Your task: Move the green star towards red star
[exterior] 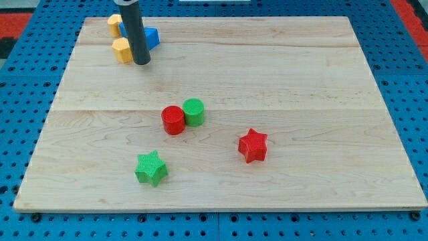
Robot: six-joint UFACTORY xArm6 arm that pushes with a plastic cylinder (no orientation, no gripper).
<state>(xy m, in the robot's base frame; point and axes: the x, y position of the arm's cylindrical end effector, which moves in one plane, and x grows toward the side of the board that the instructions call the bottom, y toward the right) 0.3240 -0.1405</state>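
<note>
My tip [142, 63] rests on the board [301, 73] far up at eleven o'clock, touching a yellow block [122, 49] with a second yellow block [115, 25] and a blue block [151, 37] close by; it carries no pincer. The green star [151, 168] lies near seven o'clock, well apart from the tip. The red star [253, 145] sits at its two o'clock. A red cylinder [173, 120] and green cylinder [194, 112] touch mid-board.

My tip [142, 62] rests on the board at the view's upper left, rod upright.
</note>
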